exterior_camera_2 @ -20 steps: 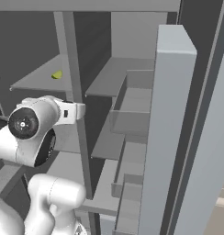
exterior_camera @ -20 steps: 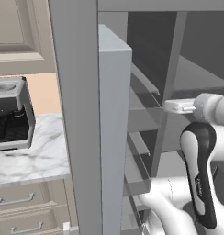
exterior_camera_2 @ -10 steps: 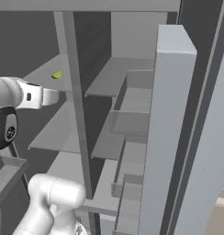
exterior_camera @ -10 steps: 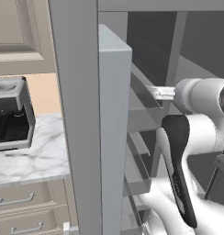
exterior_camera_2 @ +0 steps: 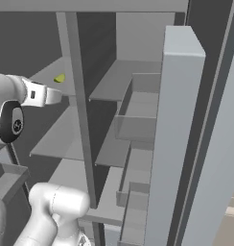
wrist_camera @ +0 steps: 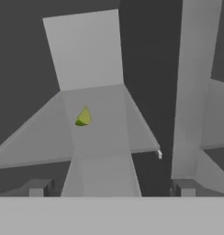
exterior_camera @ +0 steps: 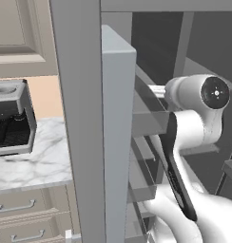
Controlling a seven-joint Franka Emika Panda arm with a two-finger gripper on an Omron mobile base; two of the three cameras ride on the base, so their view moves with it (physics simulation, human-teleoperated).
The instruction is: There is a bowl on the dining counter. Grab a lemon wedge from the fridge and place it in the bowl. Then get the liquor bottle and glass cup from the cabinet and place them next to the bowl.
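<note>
Gripper spread wide, facing the lemon wedge on the fridge shelf; tiny, light, probably slippery, best pinched across its flat sides.

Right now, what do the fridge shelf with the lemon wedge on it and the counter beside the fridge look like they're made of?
The shelf looks like clear plastic or glass: flat, see-through, no gloss or grain; which one is unclear. The lemon wedge is fruit, yellow-green with a darker rind edge. The counter looks like polished marble, white with grey veins.
</note>
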